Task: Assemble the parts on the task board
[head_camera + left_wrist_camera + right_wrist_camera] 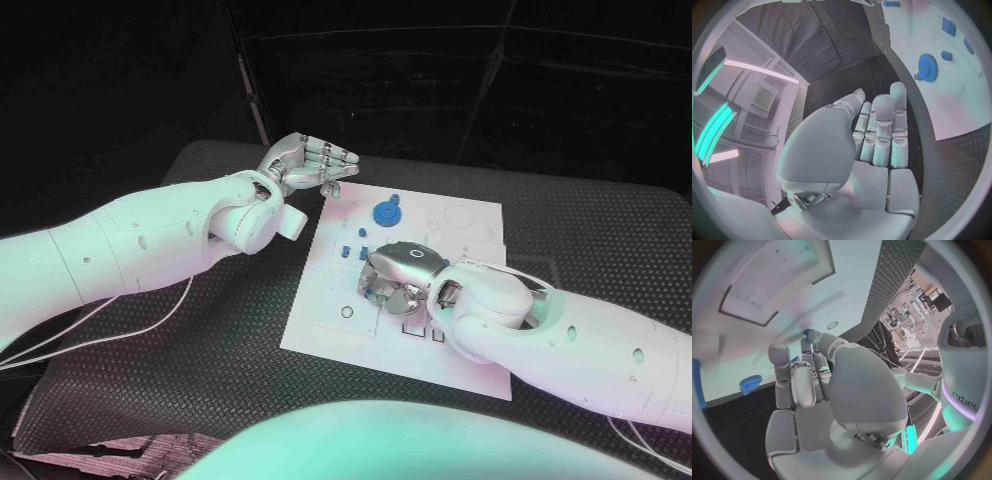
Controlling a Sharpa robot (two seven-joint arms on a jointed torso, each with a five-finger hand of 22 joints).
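Right hand (401, 275) rests curled over the board (325, 325), its grasp hidden; the gear (387, 212) lies just beyond; left hand (306, 162) curled, empty.

Left arm reaching in from the side, left hand (307, 160) raised with fingers (882, 132) loosely curled and holding nothing, right hand (400, 275) palm-down, fingers (801, 385) bent together
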